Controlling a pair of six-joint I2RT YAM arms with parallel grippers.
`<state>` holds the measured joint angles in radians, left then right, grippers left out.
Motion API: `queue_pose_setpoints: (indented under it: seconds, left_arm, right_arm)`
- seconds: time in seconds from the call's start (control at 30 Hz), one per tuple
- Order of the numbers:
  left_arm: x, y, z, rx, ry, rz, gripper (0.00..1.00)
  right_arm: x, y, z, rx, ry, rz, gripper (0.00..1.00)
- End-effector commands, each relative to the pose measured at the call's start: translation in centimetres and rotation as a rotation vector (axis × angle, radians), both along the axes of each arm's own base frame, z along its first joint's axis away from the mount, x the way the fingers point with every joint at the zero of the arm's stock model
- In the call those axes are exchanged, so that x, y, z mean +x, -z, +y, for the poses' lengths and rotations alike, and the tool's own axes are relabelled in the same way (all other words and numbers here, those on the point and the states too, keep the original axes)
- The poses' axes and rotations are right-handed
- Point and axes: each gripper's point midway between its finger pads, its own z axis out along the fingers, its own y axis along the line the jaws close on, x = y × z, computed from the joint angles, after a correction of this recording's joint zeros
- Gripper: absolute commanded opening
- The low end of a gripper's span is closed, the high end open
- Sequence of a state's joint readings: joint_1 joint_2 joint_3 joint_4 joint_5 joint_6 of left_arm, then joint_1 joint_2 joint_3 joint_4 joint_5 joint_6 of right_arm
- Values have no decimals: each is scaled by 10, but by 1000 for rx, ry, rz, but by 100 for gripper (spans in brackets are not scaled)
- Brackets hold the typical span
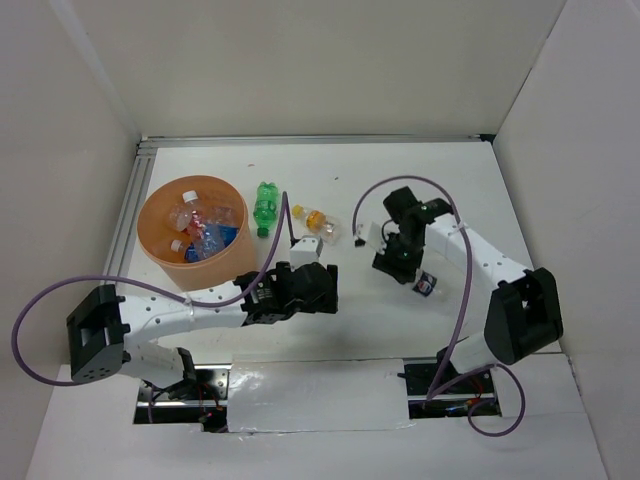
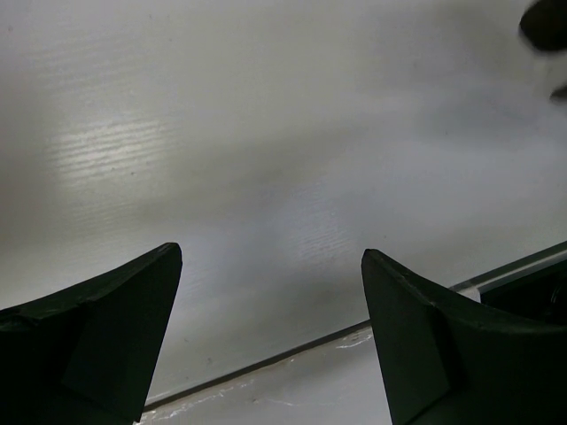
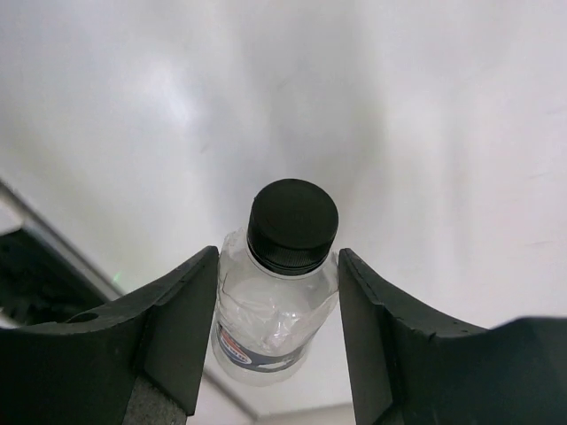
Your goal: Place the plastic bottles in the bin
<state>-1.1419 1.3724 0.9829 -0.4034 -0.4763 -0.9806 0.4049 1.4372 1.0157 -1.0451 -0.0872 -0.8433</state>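
A small clear plastic bottle point(image 3: 276, 305) with a black cap and a blue-and-red label sits between the fingers of my right gripper point(image 3: 277, 279), which is shut on its shoulders. From above, that bottle point(image 1: 427, 285) pokes out under the right gripper point(image 1: 410, 272) at centre right. The orange bin point(image 1: 150, 215) stands at the back left and holds several bottles point(image 1: 200, 235). A green bottle point(image 1: 265, 207) and an orange-capped bottle point(image 1: 315, 219) lie on the table to the right of the bin. My left gripper point(image 2: 270, 266) is open over bare table, in front of the bin point(image 1: 325, 290).
White walls close in the table at the back and on both sides. A metal rail point(image 1: 125, 215) runs along the left edge beside the bin. A seam in the table surface point(image 2: 266, 363) crosses under the left fingers.
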Motion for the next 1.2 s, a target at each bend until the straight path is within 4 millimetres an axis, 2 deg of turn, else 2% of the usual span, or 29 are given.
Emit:
queue_pose_setpoints:
  seconds: [0.0,0.03,0.1,0.13,0.2,0.23,0.3,0.33,0.37,0.43,0.47,0.5,0.53,0.57,0.6,0.63,0.67,0.7,0.77,0.8,0.87,0.9,0.93,0.97,1.0,1.1,1.13,1.17]
  left_arm:
    - [-9,2,0,-32,-32,21,95]
    - [-12,2,-2,-32,-21,21,95]
    - [-18,7,-1,-29,-26,37,95]
    - [-23,11,-1,-19,-13,41,95]
    - [-27,11,0,-21,-12,37,95]
    - [-32,10,0,-33,-4,38,95]
    - [-36,12,-2,-54,10,31,94]
    - [-37,12,-1,-61,10,28,94]
    - [-41,16,2,-61,21,29,94]
    - [-46,18,1,-78,38,31,94]
    - [-53,27,5,-66,55,44,94]
    - [-56,28,7,-80,55,52,94]
    - [-56,32,6,-90,49,54,94]
    - [-62,41,11,-78,64,68,94]
    - [-63,45,13,-75,55,76,94]
    - [-66,48,13,-80,64,86,94]
    - [-66,48,13,-80,64,86,94]
    - [-69,48,12,-79,74,86,94]
    - [-72,53,11,-64,83,91,94]
    - [-72,58,14,-36,91,92,94]
    - [-73,56,11,-23,112,76,94]
    - [-75,60,7,-7,122,81,94]
    - [-75,61,7,13,133,78,94]
    - [-73,64,9,32,134,71,94]
    - [-73,68,9,58,142,72,94]
    - [-72,68,7,81,145,56,94]
    - [-72,68,7,81,145,56,94]
    - [-72,68,7,81,145,56,94]
  right_arm:
    - [30,-39,29,139,-55,-55,7]
    - [45,-57,39,190,-54,-93,7]
    - [58,-70,46,224,-52,-114,7]
    - [71,-90,55,260,-61,-157,7]
    - [86,-107,65,297,-57,-197,7]
    - [100,-135,75,348,-64,-263,7]
    - [115,-157,88,404,-56,-305,7]
    - [126,-192,98,464,-69,-372,7]
    - [129,-198,108,484,-78,-361,7]
    - [138,-228,124,553,-76,-399,7]
    - [146,-260,143,623,-111,-464,7]
    - [149,-277,153,665,-122,-497,7]
    - [150,-294,164,717,-117,-518,7]
    - [144,-323,182,797,-159,-562,7]
    - [149,-348,196,869,-184,-636,7]
    - [147,-362,209,940,-161,-637,7]
    - [141,-371,222,1008,-184,-632,7]
    - [132,-410,239,1123,-246,-724,7]
    - [115,-434,258,1268,-247,-694,7]
    - [99,-452,276,1360,-317,-697,7]
    - [88,-452,301,1446,-299,-572,8]
    - [69,-460,317,1495,-358,-516,8]
    - [73,-451,335,1510,-355,-477,8]
    - [69,-447,346,1533,-331,-414,8]
    - [63,-440,365,1549,-341,-368,8]
    - [59,-418,392,1549,-330,-280,11]
    - [60,-405,405,1543,-320,-241,12]
    - [62,-396,410,1534,-313,-212,12]
